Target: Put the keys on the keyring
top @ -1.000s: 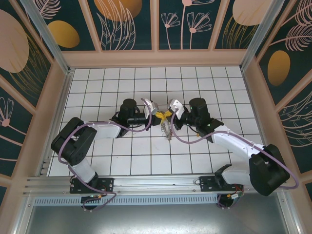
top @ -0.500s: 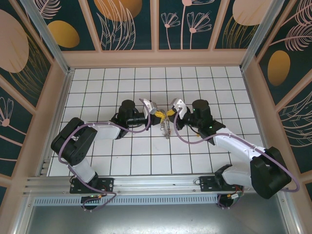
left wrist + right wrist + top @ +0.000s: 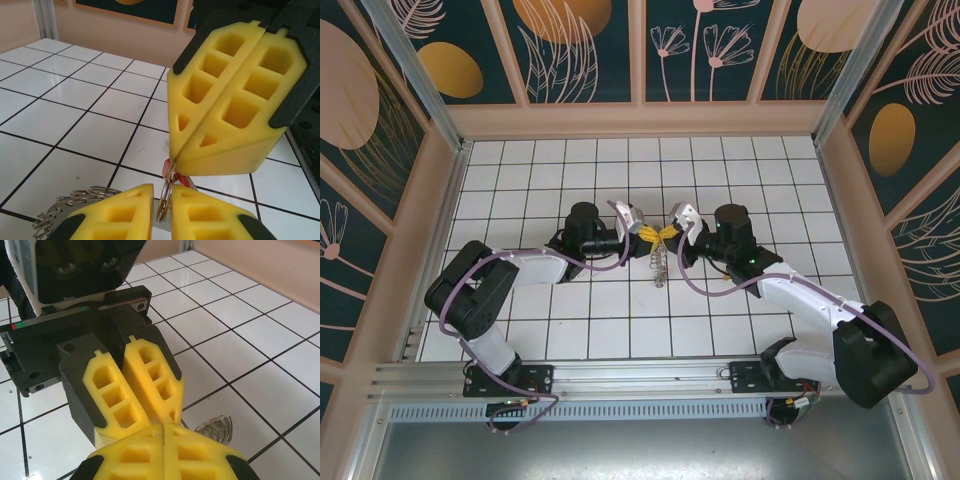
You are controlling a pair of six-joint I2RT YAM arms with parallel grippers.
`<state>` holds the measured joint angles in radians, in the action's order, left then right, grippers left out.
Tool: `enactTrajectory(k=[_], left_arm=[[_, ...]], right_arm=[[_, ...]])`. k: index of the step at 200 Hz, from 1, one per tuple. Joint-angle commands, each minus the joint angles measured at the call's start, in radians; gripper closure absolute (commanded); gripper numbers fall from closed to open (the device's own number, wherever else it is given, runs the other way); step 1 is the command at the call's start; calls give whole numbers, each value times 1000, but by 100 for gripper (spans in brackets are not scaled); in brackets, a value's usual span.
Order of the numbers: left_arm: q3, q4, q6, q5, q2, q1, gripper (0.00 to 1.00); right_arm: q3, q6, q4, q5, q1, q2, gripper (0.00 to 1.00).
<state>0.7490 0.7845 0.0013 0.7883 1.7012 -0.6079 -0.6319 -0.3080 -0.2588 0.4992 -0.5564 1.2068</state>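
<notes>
My two grippers meet tip to tip above the middle of the tiled floor. The right gripper (image 3: 668, 232) (image 3: 175, 161) (image 3: 164, 429) is shut on a key's red head (image 3: 181, 179) and the small split ring (image 3: 163, 200) threaded with it. That small ring hangs down into the narrow gap of my left gripper (image 3: 647, 235) (image 3: 161, 194) (image 3: 145, 420), whose jaws stand slightly apart. The keyring (image 3: 659, 267) (image 3: 75, 199) (image 3: 216, 427), fringed with metal loops, hangs in the air just below the fingertips. I cannot make out a second key.
White tiled floor (image 3: 560, 320) stretches out on every side of the grippers. Wooden walls (image 3: 640, 120) and metal rails (image 3: 420, 70) ring it. Both arms reach inward from the near edge.
The two grippers are still tip to tip. My left jaws have parted slightly. The keyring below shifted a little.
</notes>
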Motion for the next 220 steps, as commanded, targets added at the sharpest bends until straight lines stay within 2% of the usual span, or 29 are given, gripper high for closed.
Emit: enactTrajectory(k=[1, 70, 149, 172, 198, 220], left_arm=[[37, -34, 38, 28, 6, 1, 84], [39, -99, 90, 14, 6, 2, 100], [10, -1, 67, 15, 1, 1, 100], [8, 19, 54, 15, 3, 2, 100], [7, 45, 23, 8, 2, 1, 100], [10, 50, 23, 13, 4, 2, 100]], right_arm=[[-18, -16, -33, 42, -7, -4, 100], [-18, -19, -14, -7, -8, -15, 100], [12, 12, 21, -129, 0, -8, 100], [16, 11, 21, -117, 1, -5, 100], [-11, -5, 65, -10, 3, 16, 100], [-34, -11, 99, 20, 4, 43, 100]])
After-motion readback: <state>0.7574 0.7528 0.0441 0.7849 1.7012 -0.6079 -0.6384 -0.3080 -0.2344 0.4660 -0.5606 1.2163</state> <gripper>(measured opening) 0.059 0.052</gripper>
